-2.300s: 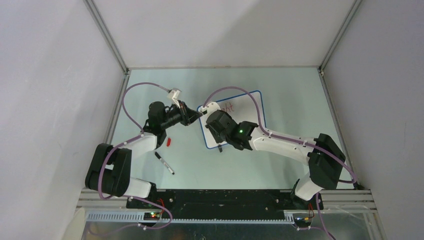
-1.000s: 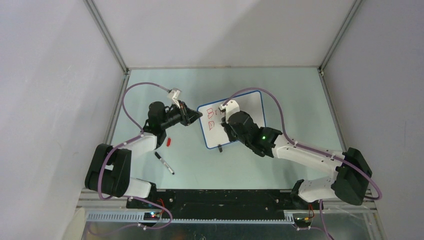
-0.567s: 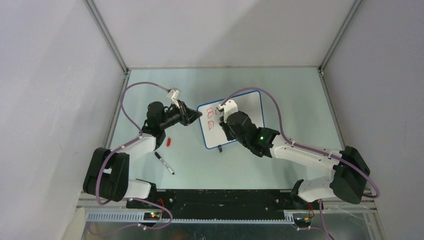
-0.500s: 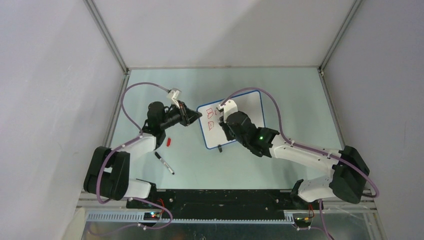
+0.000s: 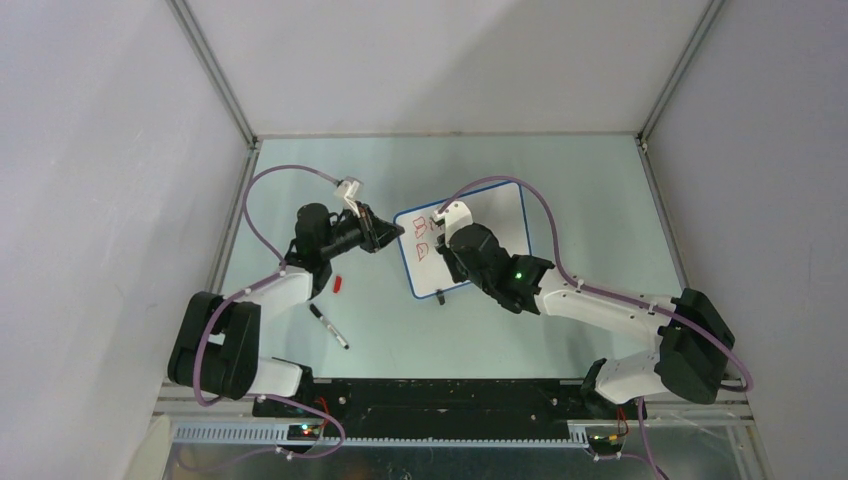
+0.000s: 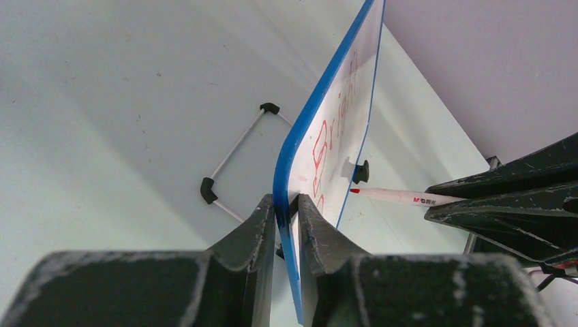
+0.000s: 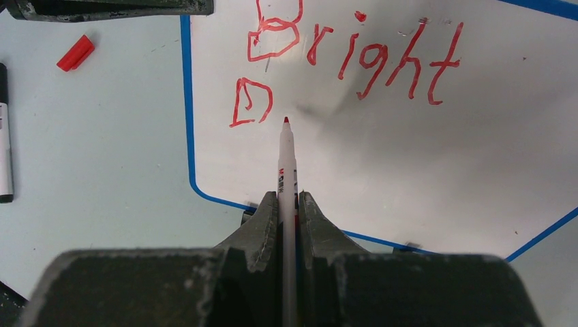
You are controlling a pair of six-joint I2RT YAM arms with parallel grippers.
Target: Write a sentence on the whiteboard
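The whiteboard (image 5: 500, 215) with a blue rim stands tilted in the middle of the table; it also shows in the right wrist view (image 7: 422, 170) and edge-on in the left wrist view (image 6: 310, 122). The sentence (image 7: 354, 54) reads "Bright" in red, with a "D" (image 7: 249, 102) below it. My left gripper (image 6: 286, 208) is shut on the whiteboard's blue left edge. My right gripper (image 7: 288, 204) is shut on a white red marker (image 7: 287, 163). Its red tip sits just right of the "D", at or just off the board; contact is unclear.
A red marker cap (image 5: 339, 283) and a black marker (image 5: 328, 326) lie on the table left of the board, near the left arm. The cap (image 7: 75, 53) also shows in the right wrist view. A thin wire stand (image 6: 235, 153) lies behind the board.
The right arm has swung off the board's left part, uncovering "B" and "D", then crept slightly left over the last second. The left gripper has kept its hold.
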